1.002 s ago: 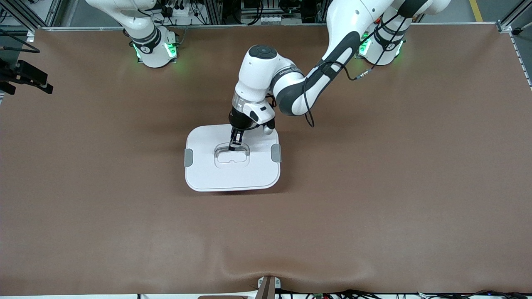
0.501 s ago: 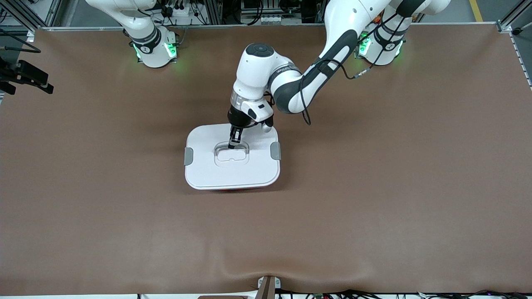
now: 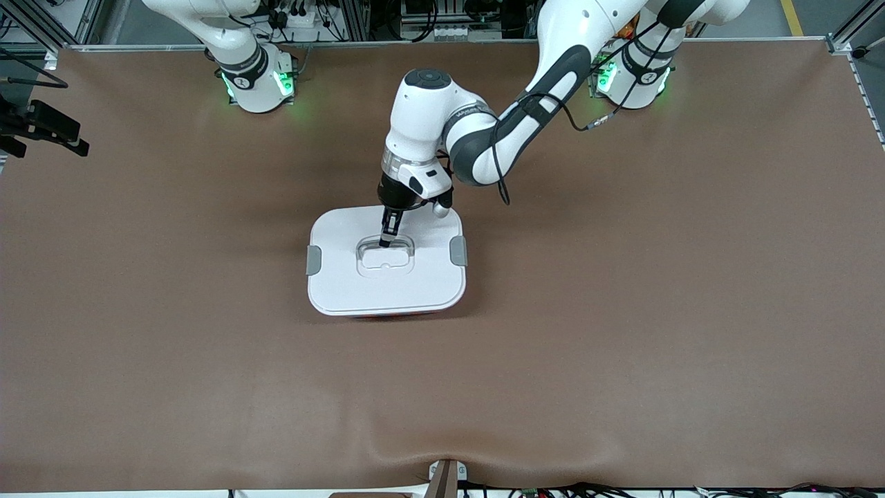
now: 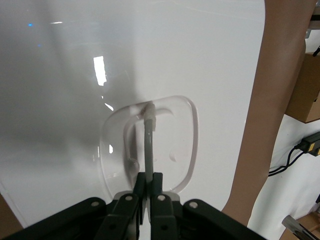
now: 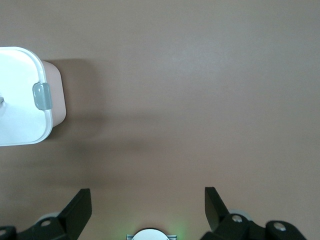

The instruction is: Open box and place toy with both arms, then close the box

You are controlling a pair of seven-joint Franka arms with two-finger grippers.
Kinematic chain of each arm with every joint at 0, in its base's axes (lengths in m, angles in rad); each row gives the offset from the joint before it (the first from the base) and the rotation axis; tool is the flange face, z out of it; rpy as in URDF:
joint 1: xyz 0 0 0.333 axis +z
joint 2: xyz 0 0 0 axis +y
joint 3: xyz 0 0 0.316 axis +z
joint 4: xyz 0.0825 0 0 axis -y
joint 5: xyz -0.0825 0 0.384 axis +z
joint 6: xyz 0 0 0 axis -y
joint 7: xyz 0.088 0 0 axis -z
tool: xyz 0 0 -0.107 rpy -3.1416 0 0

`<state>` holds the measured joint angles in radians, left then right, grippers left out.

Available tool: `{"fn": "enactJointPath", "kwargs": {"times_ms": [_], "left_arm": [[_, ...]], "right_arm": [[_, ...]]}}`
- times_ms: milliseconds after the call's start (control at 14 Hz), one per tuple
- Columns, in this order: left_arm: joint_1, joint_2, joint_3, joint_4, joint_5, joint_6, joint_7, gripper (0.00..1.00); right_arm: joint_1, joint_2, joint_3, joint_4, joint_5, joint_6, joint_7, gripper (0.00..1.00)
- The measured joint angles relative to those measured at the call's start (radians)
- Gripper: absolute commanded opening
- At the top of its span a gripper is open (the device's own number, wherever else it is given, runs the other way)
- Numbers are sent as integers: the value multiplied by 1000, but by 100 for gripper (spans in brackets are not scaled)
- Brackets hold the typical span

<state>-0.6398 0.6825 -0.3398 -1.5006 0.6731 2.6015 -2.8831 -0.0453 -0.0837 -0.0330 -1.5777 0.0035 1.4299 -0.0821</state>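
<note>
My left gripper (image 3: 388, 235) is clamped on the clear handle (image 3: 385, 254) in the middle of the white lid (image 3: 359, 287); in my left wrist view the two black fingers (image 4: 157, 187) are pressed together on the thin strap of the handle (image 4: 148, 145), which rises out of its recess toward them. The lid sits on the box (image 3: 387, 315), and a thin strip of the pink tub shows directly under the lid's edge on the side toward the front camera.

Compared with a second ago, the lid looks the same: then too it was level, and the grey clip toward the left arm's end of the table sat in the same place. The lid still lies level and both clips, that one and the clip (image 3: 313, 260) toward the right arm's end, line up on either side of my fingertips. My left forearm and wrist have shifted only slightly, while the grip itself has not changed.

My right gripper (image 5: 147, 207) waits well away from the box, up near its own base; it hangs with its fingers spread wide over bare brown table (image 5: 200, 90), holding nothing. From it, the box (image 5: 54, 95) with one grey clip (image 5: 42, 95) shows off to one side. The toy is not visible in any view.
</note>
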Motion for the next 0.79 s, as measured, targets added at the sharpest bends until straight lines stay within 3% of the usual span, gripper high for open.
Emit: {"fn": "enactJointPath", "kwargs": {"times_ms": [787], "left_arm": [[4,-7,4,4,1,-13,-3,100]], "right_arm": [[0,0,-3,0,0,0,0,100]]}}
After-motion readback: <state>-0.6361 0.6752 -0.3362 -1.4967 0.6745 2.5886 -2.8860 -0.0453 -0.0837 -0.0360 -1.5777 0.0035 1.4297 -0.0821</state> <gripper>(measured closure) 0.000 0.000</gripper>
